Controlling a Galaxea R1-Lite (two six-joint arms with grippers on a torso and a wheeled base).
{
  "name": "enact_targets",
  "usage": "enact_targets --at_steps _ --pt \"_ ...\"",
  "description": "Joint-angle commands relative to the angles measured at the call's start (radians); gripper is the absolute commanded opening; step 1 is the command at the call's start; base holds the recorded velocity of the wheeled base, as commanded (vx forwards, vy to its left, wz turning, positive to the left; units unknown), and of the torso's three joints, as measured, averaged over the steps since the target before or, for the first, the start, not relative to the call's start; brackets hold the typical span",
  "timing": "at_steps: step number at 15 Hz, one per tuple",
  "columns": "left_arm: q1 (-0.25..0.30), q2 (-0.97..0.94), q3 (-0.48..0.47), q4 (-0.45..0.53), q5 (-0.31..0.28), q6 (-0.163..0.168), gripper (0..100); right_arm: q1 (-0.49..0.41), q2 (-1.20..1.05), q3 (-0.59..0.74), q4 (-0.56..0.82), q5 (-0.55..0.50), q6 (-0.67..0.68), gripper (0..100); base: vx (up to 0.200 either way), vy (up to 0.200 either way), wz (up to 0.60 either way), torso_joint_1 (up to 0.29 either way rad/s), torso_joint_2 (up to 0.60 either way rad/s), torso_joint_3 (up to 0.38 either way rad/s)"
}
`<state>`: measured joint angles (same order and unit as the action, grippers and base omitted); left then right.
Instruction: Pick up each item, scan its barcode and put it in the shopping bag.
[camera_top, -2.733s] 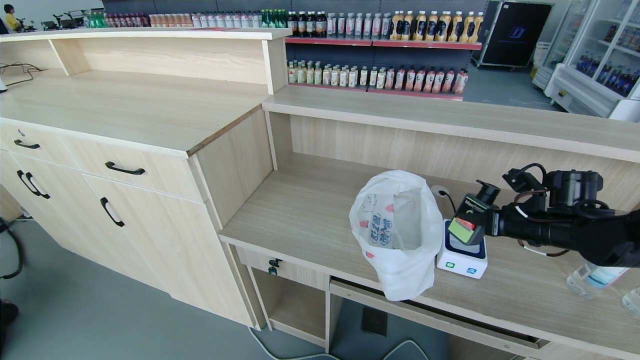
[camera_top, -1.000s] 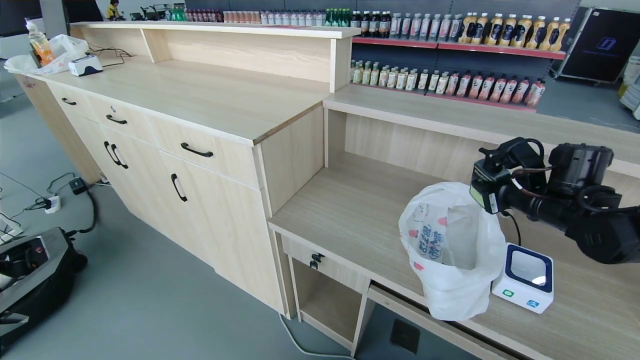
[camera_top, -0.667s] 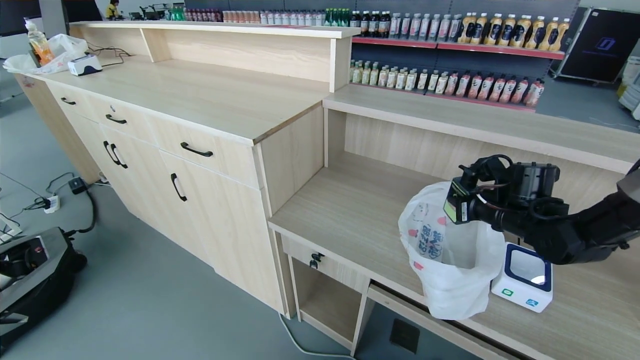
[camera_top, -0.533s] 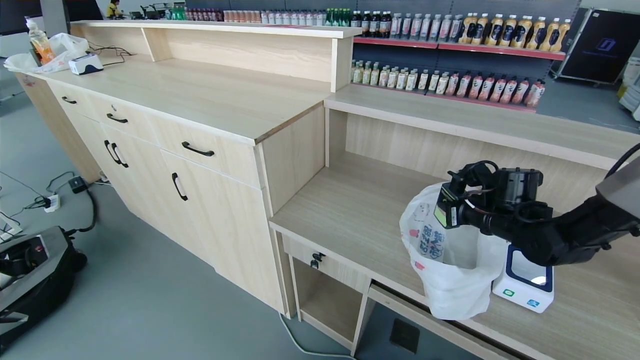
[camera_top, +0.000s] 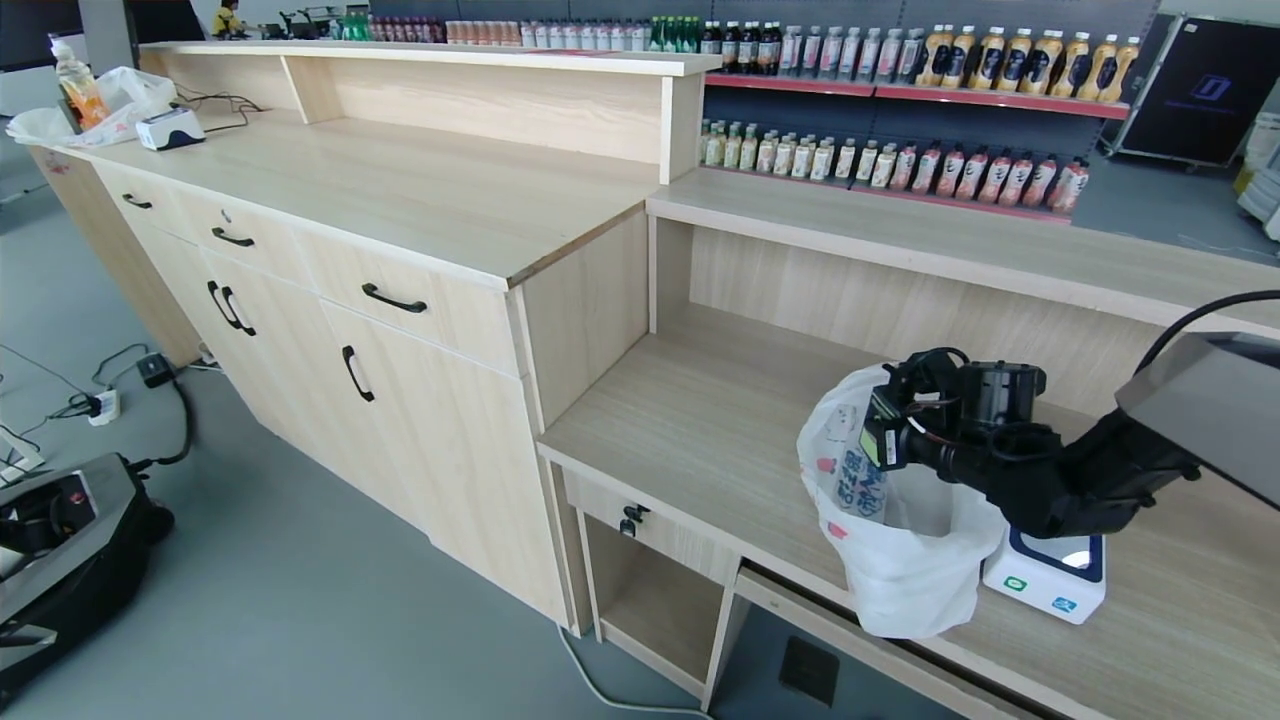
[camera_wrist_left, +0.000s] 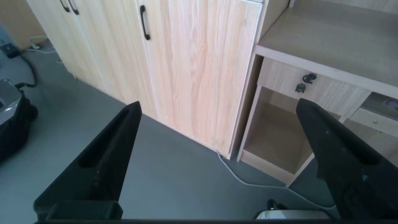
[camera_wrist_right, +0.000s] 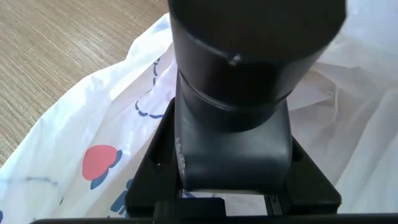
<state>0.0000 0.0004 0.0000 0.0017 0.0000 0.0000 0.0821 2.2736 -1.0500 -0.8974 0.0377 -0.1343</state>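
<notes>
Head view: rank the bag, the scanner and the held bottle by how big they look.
1. Bag: clearly the largest.
2. Scanner and bottle: not ranked. Both are partly hidden, and the bottle is held higher, nearer the camera.

Over open white shopping bag (camera_top: 900, 580) — dark bottle (camera_top: 879, 444) (green label)

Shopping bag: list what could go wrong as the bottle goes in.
1. The limp bag stands at the counter's front edge; the released bottle might tip it off.
2. The bottle sits near the bag's rim and may snag it.
3. The right arm lies just over the scanner and could bump it.
</notes>
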Motion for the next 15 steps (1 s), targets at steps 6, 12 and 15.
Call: enact_targets --at_steps 6,12,15 --pt "0.0 0.0 0.0 0.0 0.0 0.0 100 -0.015 0.086 -0.065 0.0 0.002 0.001 0 0.0 0.0 0.0 0.0 0.0 0.0" --pt "0.0 0.0 0.0 0.0 0.0 0.0 100 -0.013 0.098 -0.031 -0.017 0.002 0.001 0 0.0 0.0 0.0 0.0 0.0 0.0" --pt "0.0 0.0 0.0 0.001 0.0 0.0 100 -0.004 -0.003 -0.015 -0.023 0.007 0.022 100 0.0 0.0 0.0 0.0 0.0 0.0"
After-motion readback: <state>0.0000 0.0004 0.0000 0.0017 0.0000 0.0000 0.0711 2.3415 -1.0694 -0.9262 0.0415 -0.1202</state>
